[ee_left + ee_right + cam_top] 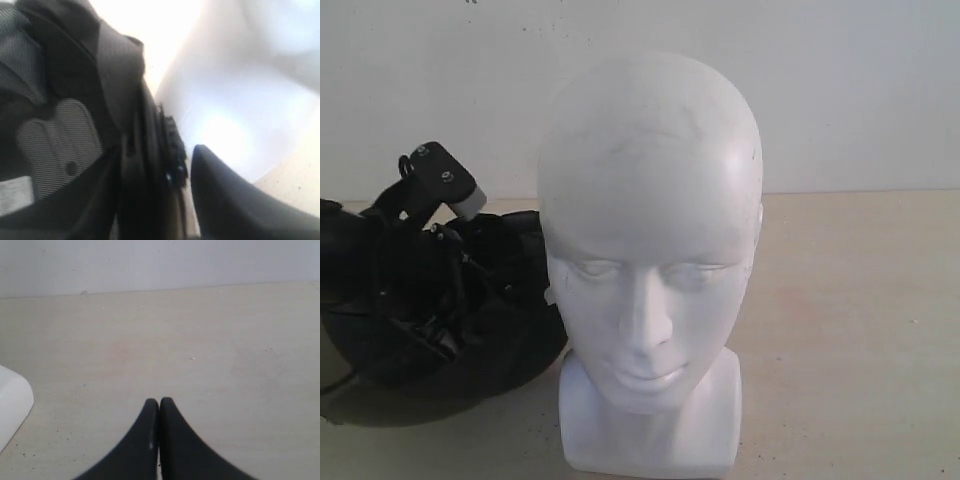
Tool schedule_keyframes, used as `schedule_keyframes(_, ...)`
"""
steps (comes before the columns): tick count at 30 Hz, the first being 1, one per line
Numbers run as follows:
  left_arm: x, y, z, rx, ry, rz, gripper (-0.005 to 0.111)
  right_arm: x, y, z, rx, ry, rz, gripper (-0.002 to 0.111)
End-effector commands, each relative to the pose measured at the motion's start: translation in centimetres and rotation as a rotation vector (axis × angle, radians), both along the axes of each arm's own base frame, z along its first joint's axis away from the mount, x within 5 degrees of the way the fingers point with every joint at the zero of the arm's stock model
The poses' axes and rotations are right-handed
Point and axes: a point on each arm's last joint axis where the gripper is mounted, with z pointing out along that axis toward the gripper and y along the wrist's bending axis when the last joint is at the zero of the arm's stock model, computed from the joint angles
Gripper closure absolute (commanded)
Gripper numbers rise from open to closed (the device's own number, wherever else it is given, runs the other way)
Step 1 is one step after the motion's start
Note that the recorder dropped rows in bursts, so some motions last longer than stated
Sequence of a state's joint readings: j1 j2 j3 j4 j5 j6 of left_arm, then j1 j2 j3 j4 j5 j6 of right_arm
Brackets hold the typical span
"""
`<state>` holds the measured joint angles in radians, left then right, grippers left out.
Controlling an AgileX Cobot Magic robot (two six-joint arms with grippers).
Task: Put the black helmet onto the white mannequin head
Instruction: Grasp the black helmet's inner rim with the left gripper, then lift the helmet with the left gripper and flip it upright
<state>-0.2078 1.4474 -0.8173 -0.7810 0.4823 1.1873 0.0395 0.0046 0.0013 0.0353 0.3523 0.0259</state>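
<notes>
Exterior view: black helmet [450,330] lies hollow-up on table [860,300], just left of the upright white mannequin head [650,200]; contact unclear. Left gripper [160,150] straddles the helmet edge, one finger [225,200] outside, the other hidden by the padded lining [55,140]; clamped or not, cannot tell. Right gripper [159,402] is pressed together above the table.

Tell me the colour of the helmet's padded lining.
Dark grey mesh lining, clearest in the left wrist view.
</notes>
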Motion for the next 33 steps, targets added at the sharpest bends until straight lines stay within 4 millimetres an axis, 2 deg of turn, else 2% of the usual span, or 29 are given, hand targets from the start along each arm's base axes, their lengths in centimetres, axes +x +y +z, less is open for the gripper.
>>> schedule_keyframes(1, -2.0, 0.5, 1.9, -0.004, 0.033, 0.021, 0.102, 0.0, 0.0, 0.1, -0.002, -0.01, 0.002, 0.108)
schedule_keyframes(13, -6.4, 1.8, 5.5, 0.017, -0.037, 0.045, 0.102, 0.0, 0.0, 0.1, -0.002, -0.01, 0.002, 0.108)
schedule_keyframes(21, -9.6, 2.5, 9.2, -0.037, -0.209, 0.067, 0.102, 0.0, 0.0, 0.1, -0.002, -0.01, 0.002, 0.108)
schedule_keyframes(33, -13.4, 3.6, 12.0, -0.079, -0.354, 0.115, 0.102, 0.0, 0.0, 0.1, -0.002, -0.01, 0.002, 0.108)
